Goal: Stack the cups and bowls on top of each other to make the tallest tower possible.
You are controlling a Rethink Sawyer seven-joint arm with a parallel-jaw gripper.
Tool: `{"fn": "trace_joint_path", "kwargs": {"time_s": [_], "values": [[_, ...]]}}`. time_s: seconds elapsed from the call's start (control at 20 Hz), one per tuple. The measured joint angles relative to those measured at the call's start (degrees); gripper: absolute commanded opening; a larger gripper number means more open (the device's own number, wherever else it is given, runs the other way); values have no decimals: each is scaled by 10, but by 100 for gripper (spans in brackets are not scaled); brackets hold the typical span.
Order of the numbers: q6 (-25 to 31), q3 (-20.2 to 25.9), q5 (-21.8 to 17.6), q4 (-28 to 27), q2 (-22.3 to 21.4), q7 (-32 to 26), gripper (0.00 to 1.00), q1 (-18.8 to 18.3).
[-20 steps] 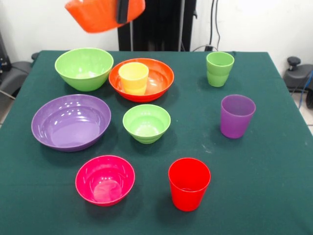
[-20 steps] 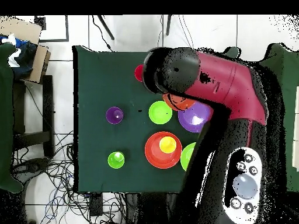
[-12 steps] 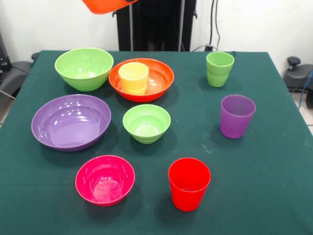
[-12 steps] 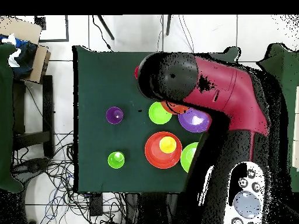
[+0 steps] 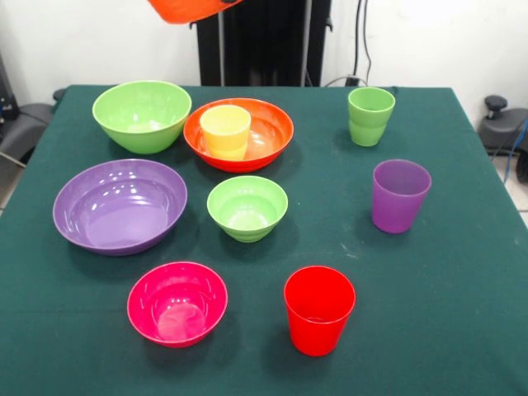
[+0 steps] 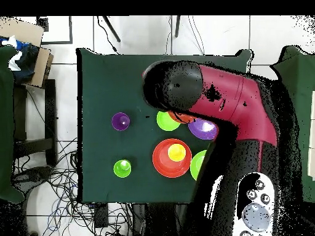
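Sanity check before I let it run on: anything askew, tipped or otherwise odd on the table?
Nothing tipped or spilled. Only oddities: the small orange bowl is up in the air at the frame's top edge, tilted, and the yellow cup stands upright inside the large orange bowl. Everything else sits upright on the cloth.

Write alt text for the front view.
A small orange plastic bowl hangs at the top edge above a green-clothed table. A yellow plastic cup stands inside a large orange plastic bowl; four more bowls and three cups sit apart around them.
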Motion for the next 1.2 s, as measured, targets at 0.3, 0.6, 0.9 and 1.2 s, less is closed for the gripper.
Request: {"fn": "trace_joint_path", "kwargs": {"time_s": [0.3, 0.6, 0.9, 1.2], "values": [[-61, 2, -19, 44, 0, 0, 0, 0], [-138, 2, -39, 99, 2, 0, 0, 3], [-163, 3, -49, 131, 3, 0, 0, 9], [-164, 3, -49, 145, 3, 0, 0, 13]]}}
